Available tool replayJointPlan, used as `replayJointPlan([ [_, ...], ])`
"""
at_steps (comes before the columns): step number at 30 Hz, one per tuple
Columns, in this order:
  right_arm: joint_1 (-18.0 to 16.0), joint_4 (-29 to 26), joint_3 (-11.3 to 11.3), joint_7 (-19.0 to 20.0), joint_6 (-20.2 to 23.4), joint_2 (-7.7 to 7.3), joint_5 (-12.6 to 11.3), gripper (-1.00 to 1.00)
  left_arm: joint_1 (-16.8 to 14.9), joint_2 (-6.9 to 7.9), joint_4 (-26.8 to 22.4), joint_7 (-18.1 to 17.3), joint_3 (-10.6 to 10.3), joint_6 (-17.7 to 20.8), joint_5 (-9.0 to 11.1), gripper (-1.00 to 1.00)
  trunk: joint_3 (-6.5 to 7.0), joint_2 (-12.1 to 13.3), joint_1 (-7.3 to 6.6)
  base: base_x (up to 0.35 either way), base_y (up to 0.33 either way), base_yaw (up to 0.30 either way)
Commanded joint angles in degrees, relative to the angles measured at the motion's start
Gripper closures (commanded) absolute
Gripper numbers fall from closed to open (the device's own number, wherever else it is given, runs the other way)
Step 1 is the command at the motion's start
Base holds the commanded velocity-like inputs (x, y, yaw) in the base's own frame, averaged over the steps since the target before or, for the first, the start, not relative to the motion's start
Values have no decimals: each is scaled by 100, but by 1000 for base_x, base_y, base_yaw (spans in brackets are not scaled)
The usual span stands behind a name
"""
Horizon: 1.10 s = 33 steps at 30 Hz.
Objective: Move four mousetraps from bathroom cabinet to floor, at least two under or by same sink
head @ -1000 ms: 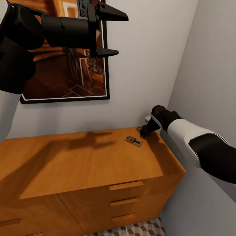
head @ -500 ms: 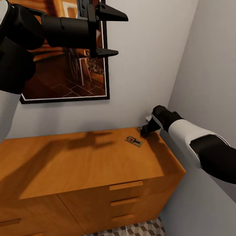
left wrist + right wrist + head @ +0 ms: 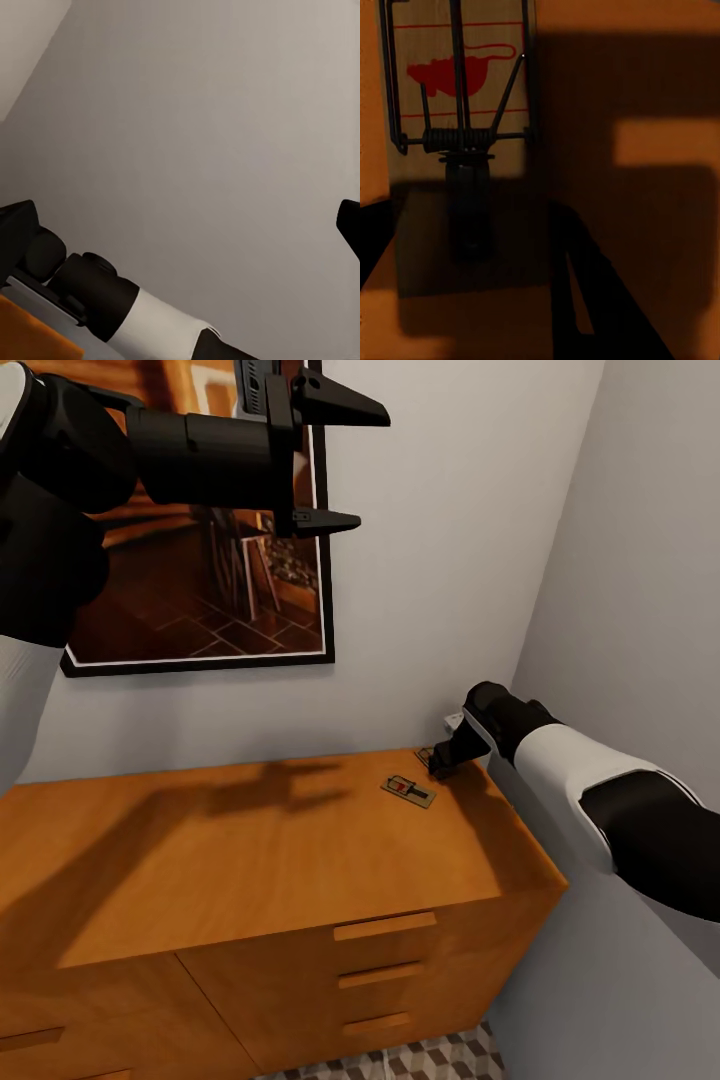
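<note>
Nothing has shifted; my right gripper [image 3: 437, 762] hovers over a mousetrap [image 3: 457, 97], grip state unclear, two traps seemingly still on the cabinet [image 3: 250, 850].

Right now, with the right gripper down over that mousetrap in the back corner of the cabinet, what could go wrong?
1. The mousetrap lies flat on the cabinet top, so the right gripper may slide it rather than lift it.
2. It sits close to the wall corner, so the right arm could bump the wall.
3. A second mousetrap lies free just beside the gripper and could get knocked off the edge.
</note>
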Motion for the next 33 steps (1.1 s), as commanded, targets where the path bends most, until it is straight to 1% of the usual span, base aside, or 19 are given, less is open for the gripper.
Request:
replayJointPlan([
  [1, 126, 4, -14, 39, 41, 0, -74, 100, -8, 5, -1, 50, -9, -7, 60, -100, -7, -2, 1, 0, 0, 0],
  [5, 126, 6, -14, 45, 42, 0, -74, 100, -8, 5, -1, 46, -9, -7, 60, -100, -7, -2, 1, -35, 0, 0],
  [10, 126, 2, -3, 46, 42, 0, -74, 100, -8, 5, 10, 53, -14, -7, 60, -100, -7, -2, 1, -239, 0, 0],
  [13, 126, -1, 2, 46, 42, 0, -74, 100, -8, 5, 15, 53, -17, -7, 60, -100, -7, -2, 1, -108, 0, 0],
  [33, 127, 4, 3, 46, 42, 7, -68, 100, -8, 5, 17, 62, -17, -7, 60, -100, -7, -2, 1, -8, 0, 0],
])
